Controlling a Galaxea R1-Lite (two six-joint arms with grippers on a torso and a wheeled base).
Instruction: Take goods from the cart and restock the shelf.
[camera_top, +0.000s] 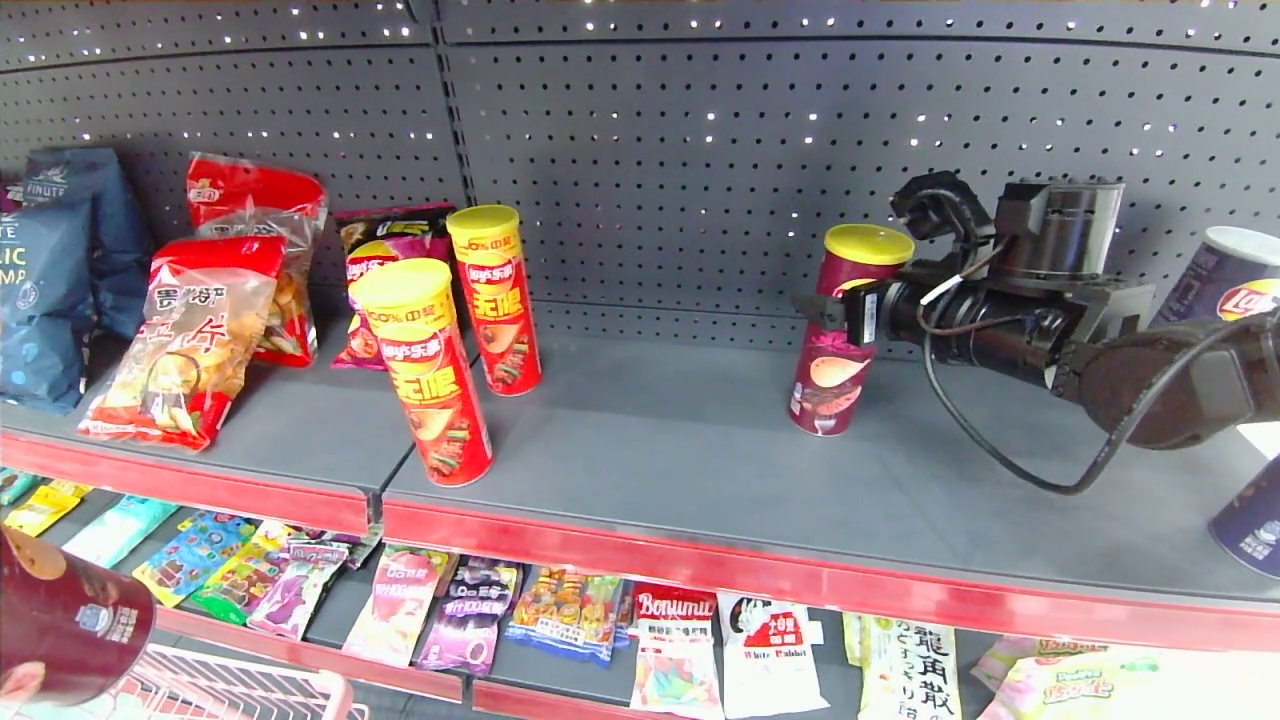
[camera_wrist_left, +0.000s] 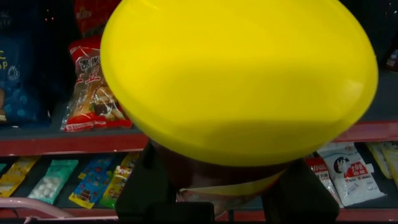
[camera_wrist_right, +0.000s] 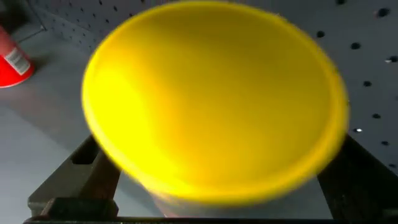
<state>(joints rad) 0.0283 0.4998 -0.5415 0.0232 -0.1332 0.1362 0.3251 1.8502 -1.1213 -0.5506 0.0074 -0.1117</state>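
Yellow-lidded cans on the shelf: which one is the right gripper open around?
The maroon can, standing alone right of the two red cans; the right gripper is open around it just below its lid.

One maroon yellow-lidded chip can (camera_top: 830, 385) stands on the shelf (camera_top: 650, 450); a second can (camera_top: 70, 615) tilts near the cart (camera_top: 250, 690).

The head camera looks forward and down at the shelf (camera_top: 700, 450) from some way back. It sees the right gripper (camera_top: 835, 305) side-on, open around a maroon can (camera_top: 830, 380). The right wrist camera sits just behind that gripper, facing past its fingers (camera_wrist_right: 68, 186) onto the can's yellow lid (camera_wrist_right: 211, 99), very near. These 2 views share the can and the pegboard (camera_top: 700, 150) beyond it. The left wrist camera peers likewise over the left gripper (camera_wrist_left: 221, 196) at a second can (camera_wrist_left: 236, 74). Beyond that can it shares the red snack bag (camera_wrist_left: 93, 93) with the head view.
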